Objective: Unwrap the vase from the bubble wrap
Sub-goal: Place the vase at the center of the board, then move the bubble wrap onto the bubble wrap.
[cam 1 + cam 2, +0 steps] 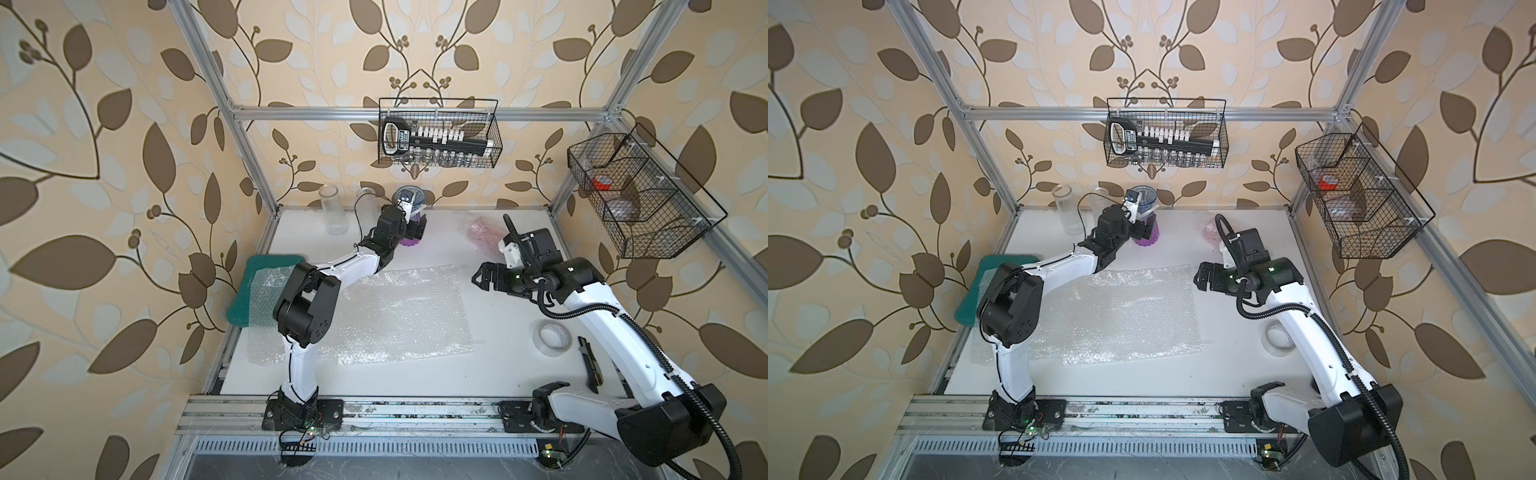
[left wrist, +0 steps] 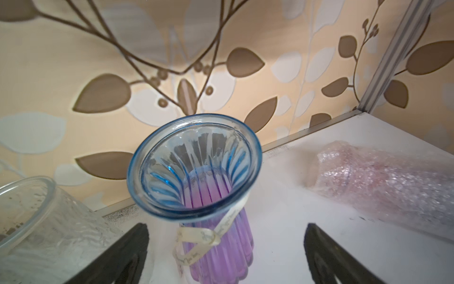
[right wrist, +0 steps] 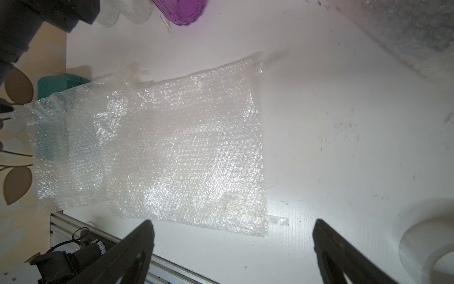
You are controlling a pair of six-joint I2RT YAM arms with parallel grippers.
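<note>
Leaf-patterned wallpaper surrounds a white table. At its left edge, a green tray lies under 1 end of the bubble wrap, which is clear, crinkly and spread flat mid-table. Behind it, the left gripper, jaws apart, flanks the upright blue-and-purple vase. Further right lies a pinkish wrapped bundle. The right gripper hovers spread wide, empty.

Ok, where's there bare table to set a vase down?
Bare table: the front strip between the flat bubble wrap sheet and the front rail; the patch between that sheet's right edge and the tape roll; the gap between the purple vase and the wrapped bundle. Crowded: the back-left corner, with glass cylinders, that vase and the left gripper.
</note>
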